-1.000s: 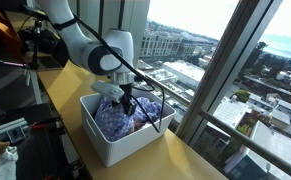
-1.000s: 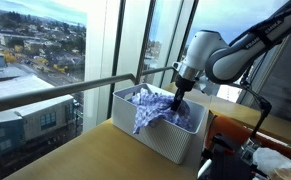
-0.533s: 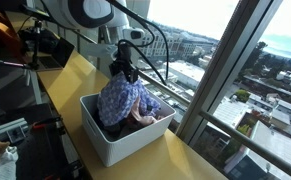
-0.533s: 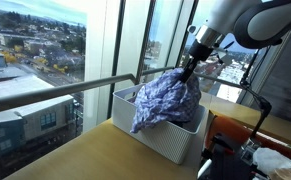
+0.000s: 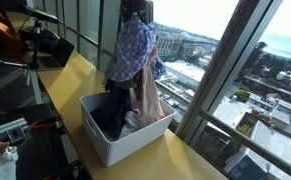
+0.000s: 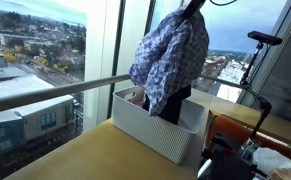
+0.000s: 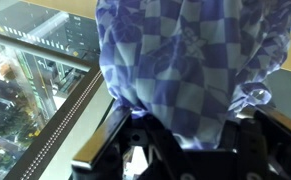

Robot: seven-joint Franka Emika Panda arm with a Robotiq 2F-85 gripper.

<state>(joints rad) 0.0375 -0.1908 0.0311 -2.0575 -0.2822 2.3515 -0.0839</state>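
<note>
- Blue-and-white checked shirt (image 5: 133,50) has risen from the white bin (image 5: 110,145) over the last second. It now hangs below the fingers, so the lift-out looks nearly done.
- The gripper (image 6: 194,6) pinches the shirt's bunched top.
- Soft, crumpled weave; textured, rigid, rectangular bin.

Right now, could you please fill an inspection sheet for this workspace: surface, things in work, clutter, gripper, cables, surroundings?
Surface: yellow wooden table, bearing the white bin.
Job's things: checked cloth hangs lifted above the bin, lower end down to it; dark and pink garments hang up out of it too.
Clutter: black equipment at the table's far end.
Gripper: gripper shut on the checked cloth's top.
Cables: thin dark wires near the equipment, too small to trace.
Surroundings: tall windows, railing, city below.
</note>
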